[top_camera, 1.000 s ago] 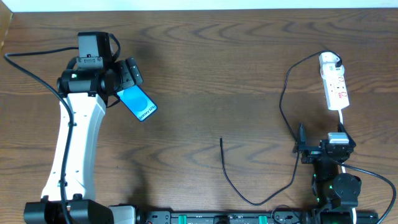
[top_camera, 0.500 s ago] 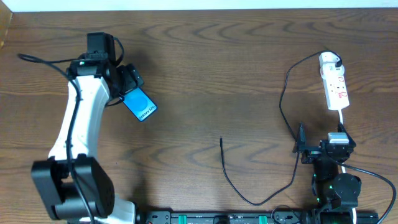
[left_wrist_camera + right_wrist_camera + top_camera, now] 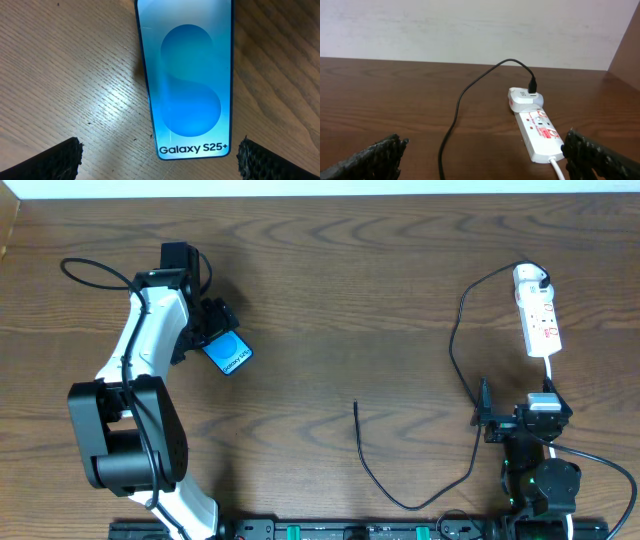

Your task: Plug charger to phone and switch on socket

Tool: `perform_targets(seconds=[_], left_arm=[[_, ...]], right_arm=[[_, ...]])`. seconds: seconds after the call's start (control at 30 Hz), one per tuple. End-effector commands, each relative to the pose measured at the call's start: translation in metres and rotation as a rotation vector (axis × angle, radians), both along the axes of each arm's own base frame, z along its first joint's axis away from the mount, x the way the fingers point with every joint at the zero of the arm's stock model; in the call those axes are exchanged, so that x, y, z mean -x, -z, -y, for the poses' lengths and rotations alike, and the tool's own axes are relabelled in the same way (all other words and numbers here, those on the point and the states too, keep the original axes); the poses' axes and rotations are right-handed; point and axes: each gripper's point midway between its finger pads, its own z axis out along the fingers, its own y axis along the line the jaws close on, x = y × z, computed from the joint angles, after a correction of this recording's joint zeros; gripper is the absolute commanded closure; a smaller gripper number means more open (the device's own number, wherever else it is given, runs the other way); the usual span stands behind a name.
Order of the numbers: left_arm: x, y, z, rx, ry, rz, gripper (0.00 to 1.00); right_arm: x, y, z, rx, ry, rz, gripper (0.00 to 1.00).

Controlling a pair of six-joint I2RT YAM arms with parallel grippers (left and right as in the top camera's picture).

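The phone (image 3: 229, 354) lies flat on the table at the left, its blue screen up. In the left wrist view the phone (image 3: 186, 80) reads "Galaxy S25+". My left gripper (image 3: 211, 328) is open over the phone's far end, and in its wrist view the jaws (image 3: 160, 156) hold nothing. The charger's black cable (image 3: 372, 475) runs from the white adapter (image 3: 530, 277) in the socket (image 3: 541, 322) to its free tip (image 3: 356, 406) at mid-table. My right gripper (image 3: 520, 418) is open and empty near the socket (image 3: 540, 131), with its jaws (image 3: 482, 155) facing the strip.
The socket's white lead (image 3: 552, 375) runs back toward the right arm. The cable loops left of the right gripper (image 3: 460, 107). The table's far edge meets a pale wall (image 3: 470, 25).
The left arm has lowered and turned its wrist, staying over the phone. The phone, cable and right arm have not moved.
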Motion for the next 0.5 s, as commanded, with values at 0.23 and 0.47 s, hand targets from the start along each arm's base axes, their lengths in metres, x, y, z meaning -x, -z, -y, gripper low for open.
perform_targets(seconds=[0.23,0.47], left_arm=[[-0.0022,-0.0011,-0.0049,-0.018,-0.023,0.001,0.01],[0.0004,-0.0003,-0.0046,-0.017,-0.022,-0.010,0.01]], right_arm=[[0.0003,0.0001,-0.0002,0.012,-0.002,0.001,0.01],[0.0003,0.0001,-0.0002,0.012,-0.002,0.001,0.01]])
